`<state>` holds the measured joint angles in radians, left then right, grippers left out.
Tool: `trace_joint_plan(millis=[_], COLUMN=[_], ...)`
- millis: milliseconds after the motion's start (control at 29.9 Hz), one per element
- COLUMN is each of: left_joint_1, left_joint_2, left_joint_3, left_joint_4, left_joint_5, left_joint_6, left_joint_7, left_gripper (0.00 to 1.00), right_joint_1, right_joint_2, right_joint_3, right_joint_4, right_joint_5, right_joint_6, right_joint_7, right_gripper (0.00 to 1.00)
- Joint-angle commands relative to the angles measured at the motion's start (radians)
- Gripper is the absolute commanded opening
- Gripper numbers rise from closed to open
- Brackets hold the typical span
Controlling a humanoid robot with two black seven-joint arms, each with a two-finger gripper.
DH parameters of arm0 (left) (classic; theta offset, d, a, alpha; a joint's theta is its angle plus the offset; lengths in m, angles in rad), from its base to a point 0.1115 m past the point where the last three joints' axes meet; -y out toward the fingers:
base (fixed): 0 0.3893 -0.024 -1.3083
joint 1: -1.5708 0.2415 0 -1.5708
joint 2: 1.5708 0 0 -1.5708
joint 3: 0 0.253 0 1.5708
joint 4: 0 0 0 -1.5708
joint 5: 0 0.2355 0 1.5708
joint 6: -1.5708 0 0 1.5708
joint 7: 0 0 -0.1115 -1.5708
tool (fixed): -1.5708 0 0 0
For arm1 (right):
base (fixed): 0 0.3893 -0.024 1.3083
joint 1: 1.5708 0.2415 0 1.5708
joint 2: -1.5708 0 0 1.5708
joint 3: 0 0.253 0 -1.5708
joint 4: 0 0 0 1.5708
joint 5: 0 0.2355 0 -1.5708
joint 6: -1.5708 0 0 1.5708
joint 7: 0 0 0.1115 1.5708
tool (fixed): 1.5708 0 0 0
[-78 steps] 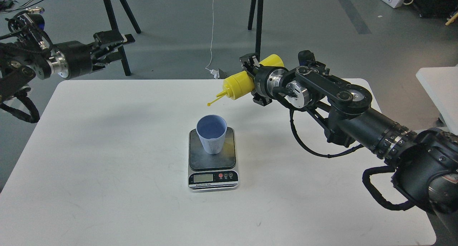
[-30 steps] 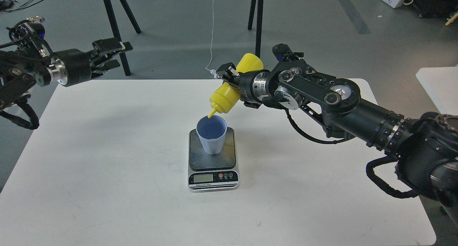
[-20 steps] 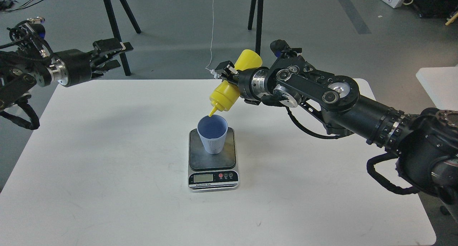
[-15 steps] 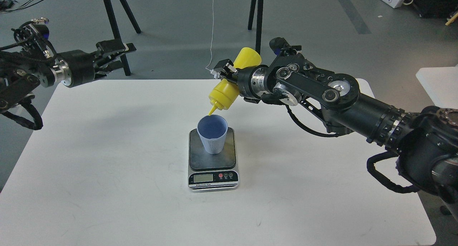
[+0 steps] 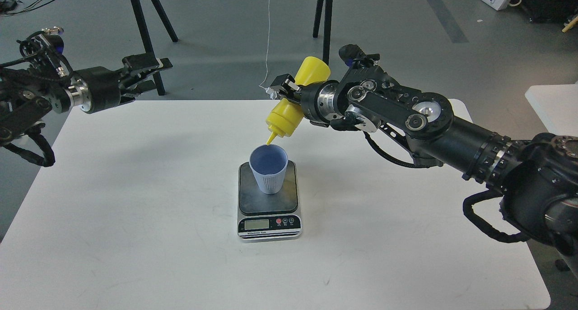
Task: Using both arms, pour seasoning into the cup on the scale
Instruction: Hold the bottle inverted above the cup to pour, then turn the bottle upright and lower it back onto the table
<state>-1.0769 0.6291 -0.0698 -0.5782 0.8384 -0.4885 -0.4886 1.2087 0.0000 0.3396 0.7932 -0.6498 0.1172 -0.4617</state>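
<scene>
The light-blue cup [image 5: 268, 169] stands upright on the dark platform of the scale [image 5: 268, 201], in the middle of the white table [image 5: 135, 219]. My right gripper [image 5: 291, 91] is shut on the yellow seasoning bottle [image 5: 289, 113] around its middle. The bottle is tipped steeply, base up and back, nozzle pointing down just above the cup's far rim. My left gripper [image 5: 149, 71] is open and empty, held in the air beyond the table's far left corner.
Black stand legs [image 5: 149, 30] and a hanging white cable [image 5: 267, 39] are on the floor behind the table. A second white table's corner [image 5: 553, 107] is at the right edge. My right arm spans the table's right side.
My right gripper has carried the bottle left over the cup and tipped it from nearly level to nozzle-down. It is still moving. My left arm sank slightly.
</scene>
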Motion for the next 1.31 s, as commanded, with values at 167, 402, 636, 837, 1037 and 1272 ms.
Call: trace_joint_plan(millis=[167, 402, 636, 837, 1037, 1272], left_joint_1=[0.000, 0.003, 0.023, 0.038, 0.037, 0.037], left_joint_2=[0.003, 0.000, 0.004, 0.001, -0.012, -0.002], left_joint_3=[0.004, -0.001, -0.002, -0.001, -0.002, -0.001], left_joint_4=[0.000, 0.000, 0.000, 0.000, 0.000, 0.000], left_joint_5=[0.001, -0.001, -0.018, -0.016, -0.018, -0.019], left_joint_6=[0.000, 0.000, 0.000, 0.000, 0.000, 0.000], left_joint_7=[0.000, 0.000, 0.000, 0.000, 0.000, 0.000], left_gripper=[0.89, 0.89, 0.89, 0.89, 0.89, 0.89], right_joint_1=[-0.063, -0.199, -0.561, -0.885, -1.014, -1.068], right_joint_2=[0.000, 0.000, -0.185, -0.250, -0.239, -0.138], right_joint_3=[0.369, 0.817, 1.084, 1.125, 1.116, 1.116], right_joint_4=[-0.006, -0.038, 0.035, 0.141, 0.135, 0.127], right_joint_5=[0.186, 0.646, 0.728, 0.840, 0.874, 0.885], right_joint_6=[-0.001, 0.009, 0.159, 0.300, 0.372, 0.372], right_joint_7=[-0.018, -0.027, -0.027, -0.027, -0.027, -0.027], right_gripper=[0.02, 0.04, 0.02, 0.02, 0.02, 0.04])
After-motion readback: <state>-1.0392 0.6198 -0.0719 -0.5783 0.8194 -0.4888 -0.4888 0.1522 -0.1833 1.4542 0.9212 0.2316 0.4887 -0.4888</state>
